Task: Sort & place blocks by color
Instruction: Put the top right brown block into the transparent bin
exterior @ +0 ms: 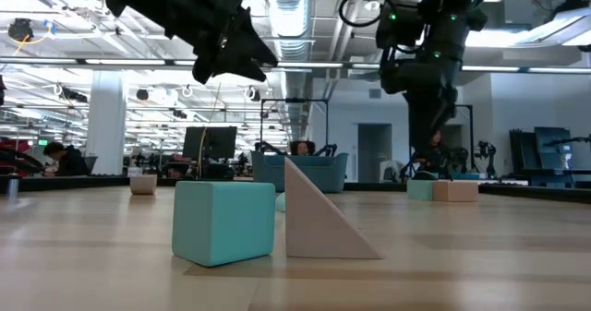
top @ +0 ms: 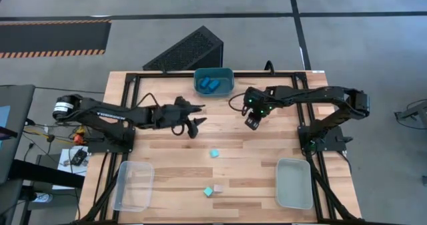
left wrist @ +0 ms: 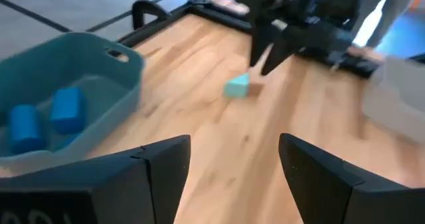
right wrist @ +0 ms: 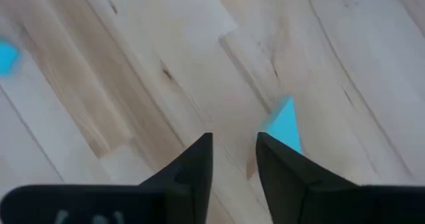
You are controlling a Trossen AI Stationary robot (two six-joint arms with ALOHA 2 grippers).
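My left gripper hangs open and empty over the table's middle, near the teal bin, which holds blue blocks. My right gripper hovers over the table right of the bin, its fingers a narrow gap apart with nothing between them. A cyan wedge lies on the wood just beyond one of its fingers. Another cyan block lies mid-table. A cyan cube and a tan wedge sit side by side near the near edge.
A clear bin stands at the near left and a pale grey bin at the near right. In the low view a cyan block and a tan block lie on the table under the right gripper. Bare wood lies between the arms.
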